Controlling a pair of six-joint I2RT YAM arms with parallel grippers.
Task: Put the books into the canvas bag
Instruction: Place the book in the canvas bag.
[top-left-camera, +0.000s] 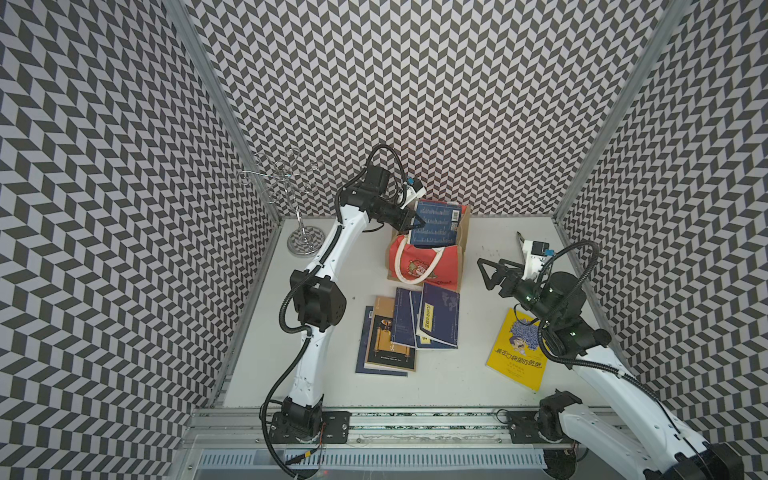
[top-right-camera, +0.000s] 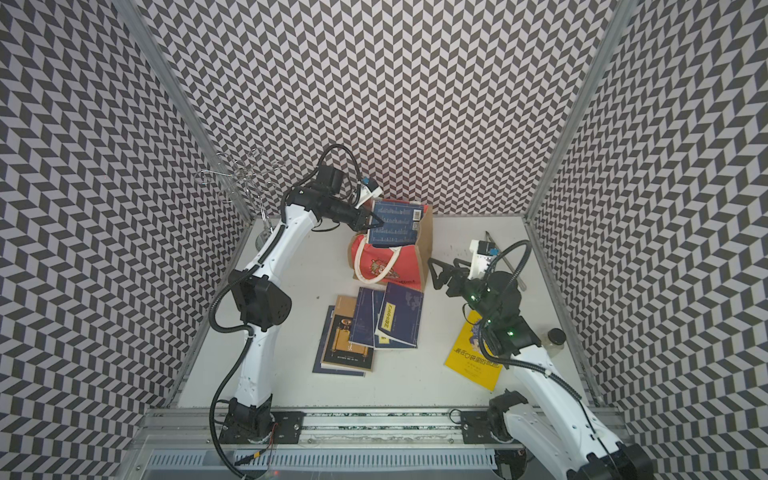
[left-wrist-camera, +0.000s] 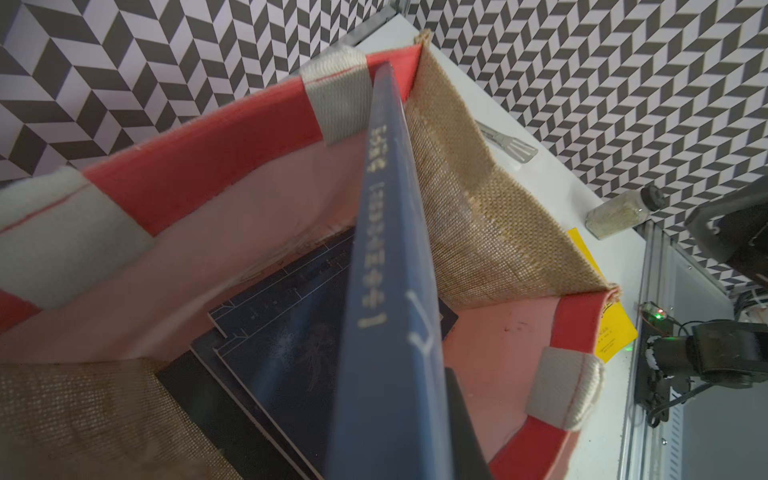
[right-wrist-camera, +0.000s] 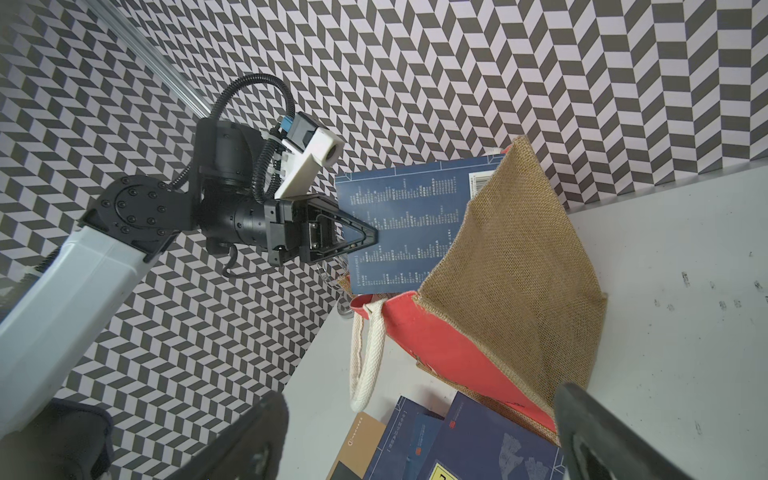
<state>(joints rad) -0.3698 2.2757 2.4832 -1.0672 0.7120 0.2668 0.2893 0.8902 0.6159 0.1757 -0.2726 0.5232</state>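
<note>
A plain white desk (top-left-camera: 457, 374) sits inside a booth whose walls (top-left-camera: 415, 104) carry a black-and-white chevron pattern, with aluminium posts at the corners and a rail along the front edge where both arms are mounted. A wire stand (top-left-camera: 291, 178) rises in the far corner behind the left arm.

The left end effector (top-left-camera: 417, 223) is pressed together on the side edge of a navy book (top-left-camera: 436, 224), pinching it so that it stands on edge. The canvas bag (top-left-camera: 446, 266) stands directly beneath this end effector, with its mouth open, and the book's lower edge sits at that mouth. The left wrist view looks down the held book's spine into the bag, where more navy books (left-wrist-camera: 286, 332) lie flat on the bottom.

The right end effector (top-left-camera: 485, 274) is spread wide and holds nothing. It hovers just beside the bag's tan jute side, apart from it. The loose pile of books (top-left-camera: 419, 324) lies on the desk near this end effector, on its left-arm side, right in front of the bag's red face. A tan-and-black book (top-left-camera: 388, 336) lies among them. The yellow book (top-left-camera: 515, 357) lies in front of the right end effector, partly under that arm's wrist
</note>
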